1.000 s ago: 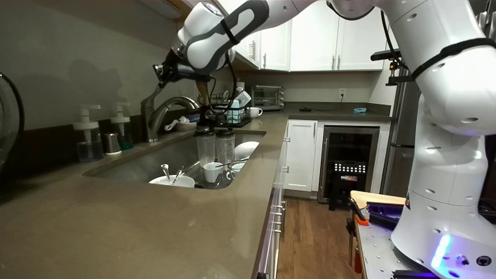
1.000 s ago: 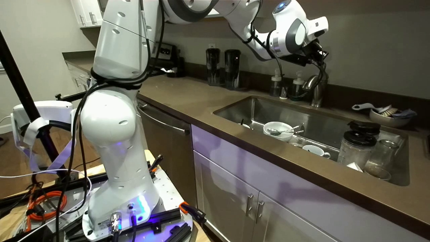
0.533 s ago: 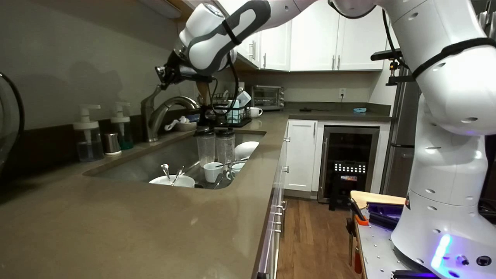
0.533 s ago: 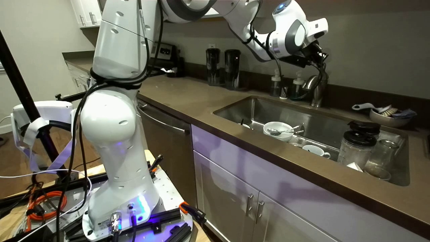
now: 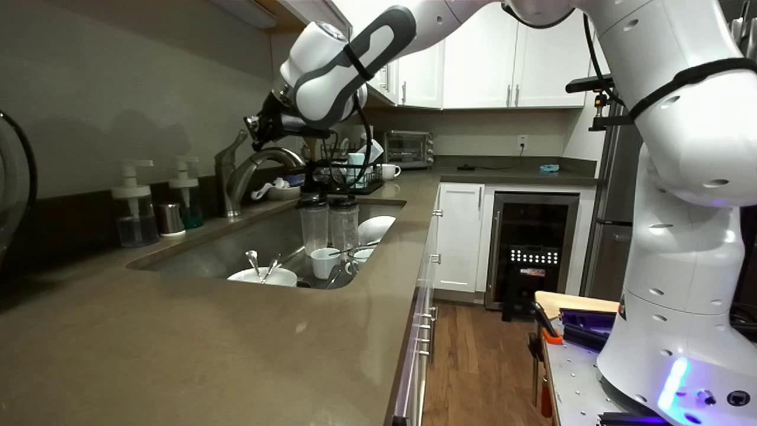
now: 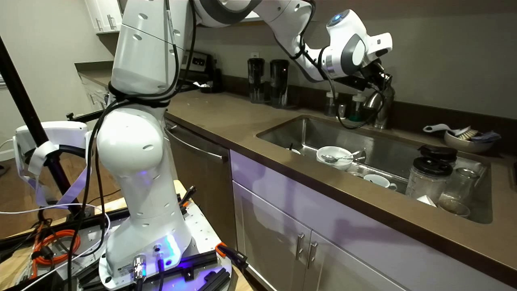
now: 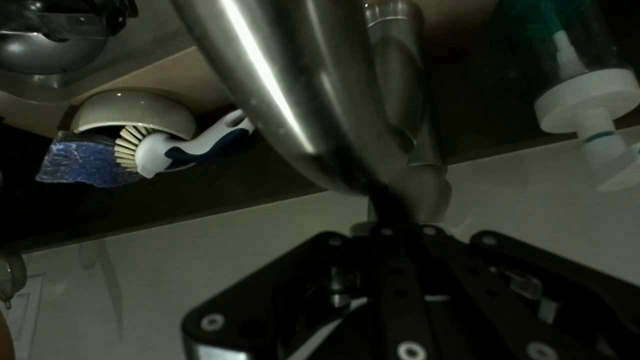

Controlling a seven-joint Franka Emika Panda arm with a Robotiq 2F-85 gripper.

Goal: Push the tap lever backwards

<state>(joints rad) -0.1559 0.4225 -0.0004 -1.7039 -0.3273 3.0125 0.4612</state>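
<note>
Lever [image 5: 234, 144]: left unmoved behind the spout [image 5: 269, 155], tilted forward.
Gripper [image 7: 395, 207]: lowered from above the lever's tip to just in front; jaws kept together, nothing seen gripped; contact unclear.
Backward push: apparently set up, not yet made.

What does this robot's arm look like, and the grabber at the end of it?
The arm is smooth and white, built of rounded, bulging sections with dark grey patches. Black straps wrap around it, black cables run along it, and a blue light glows low down. The gripper is black, angular and jointed, with silver screw heads.
</note>
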